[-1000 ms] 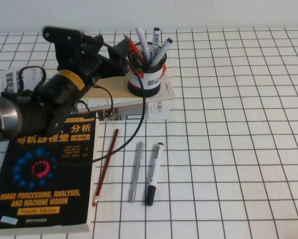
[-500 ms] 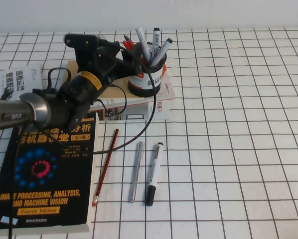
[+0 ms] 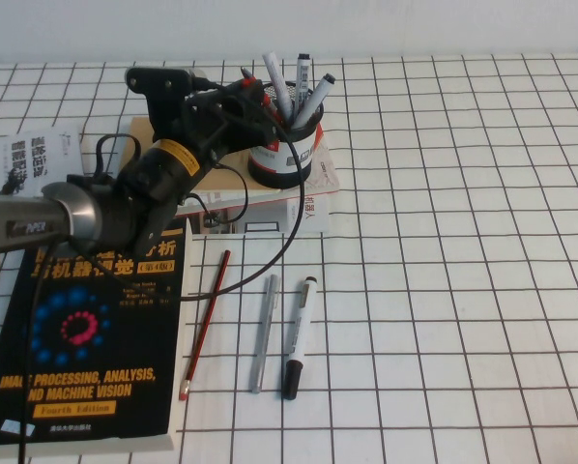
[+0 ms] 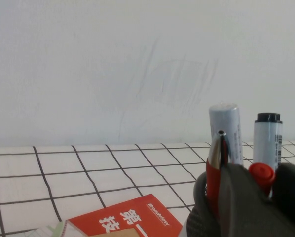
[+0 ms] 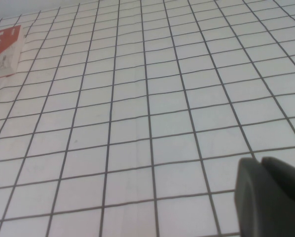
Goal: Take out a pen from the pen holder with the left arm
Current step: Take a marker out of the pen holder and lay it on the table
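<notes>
The black mesh pen holder [image 3: 284, 159] stands on a low stack of books at the back, holding several markers and pens. My left gripper [image 3: 256, 98] is at the holder's left rim, among the pen tops. In the left wrist view this gripper [image 4: 265, 197] is shut on a red-capped pen [image 4: 261, 174], whose cap shows between the two dark fingers. A second red pen with a silver clip [image 4: 215, 165] stands just outside one finger. Grey and white markers [image 4: 225, 129] rise behind. My right gripper [image 5: 261, 164] hangs shut over bare gridded table, far from the holder.
A dark book [image 3: 76, 348] lies at the front left. Beside it lie a red pencil [image 3: 205, 324], a silver pen [image 3: 265, 332] and a black marker [image 3: 299, 336]. The stack of books holds the pen holder; a booklet [image 3: 28, 159] lies at far left.
My left arm swung right and forward to the holder's rim. Its fingers then closed around the red-capped pen. The loose pens on the table have not moved.
</notes>
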Motion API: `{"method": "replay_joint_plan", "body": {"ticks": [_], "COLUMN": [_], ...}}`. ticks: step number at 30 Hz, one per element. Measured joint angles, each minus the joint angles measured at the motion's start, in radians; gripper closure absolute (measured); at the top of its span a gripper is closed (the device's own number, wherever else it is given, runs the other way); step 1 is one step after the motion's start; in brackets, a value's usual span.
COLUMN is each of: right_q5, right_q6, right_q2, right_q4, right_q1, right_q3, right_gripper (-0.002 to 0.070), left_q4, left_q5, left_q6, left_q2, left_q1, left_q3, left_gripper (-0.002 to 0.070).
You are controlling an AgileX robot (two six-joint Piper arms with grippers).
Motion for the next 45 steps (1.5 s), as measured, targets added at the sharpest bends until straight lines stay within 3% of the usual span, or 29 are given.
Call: {"method": "replay_joint_plan", "body": {"ticks": [10, 16, 23, 26, 28, 30, 33, 38, 45], "right_q5": [0.0, 0.0, 0.0, 0.0, 0.0, 0.0, 0.0, 0.0, 0.0], "right_q6": [0.0, 0.0, 0.0, 0.0, 0.0, 0.0, 0.0, 0.0, 0.0], "right_q2": [0.0, 0.0, 0.0, 0.0, 0.0, 0.0, 0.0, 0.0, 0.0], "right_q4": [0.0, 0.0, 0.0, 0.0, 0.0, 0.0, 0.0, 0.0, 0.0], "right_q1": [0.0, 0.0, 0.0, 0.0, 0.0, 0.0, 0.0, 0.0, 0.0], "right_q3": [0.0, 0.0, 0.0, 0.0, 0.0, 0.0, 0.0, 0.0, 0.0], "right_gripper": [0.0692, 0.0692, 0.0692, 0.0692, 0.0692, 0.0692, 0.0692, 0.0693, 0.0692], "left_q4": [-0.02, -0.004, 0.019, 0.039, 0.044, 0.044, 0.044, 0.021, -0.015], "left_q5": [-0.002, 0.015, 0.079, 0.116, 0.116, 0.103, 0.088, 0.042, -0.005], "left_q6": [0.007, 0.026, 0.036, 0.057, 0.059, 0.055, 0.025, 0.016, 0.019], "left_q2": [-0.007, -0.069, -0.085, -0.085, -0.085, -0.085, -0.085, -0.085, -0.085], "left_q1": [0.0, 0.0, 0.0, 0.0, 0.0, 0.0, 0.0, 0.0, 0.002], "left_q3": [0.0, 0.0, -0.002, -0.002, -0.002, -0.002, 0.0, 0.067, 0.134], "left_gripper": [0.0576, 0.0662, 0.0669, 0.0568, 0.0429, 0.0246, 0.008, 0.0025, 0.0036]}}
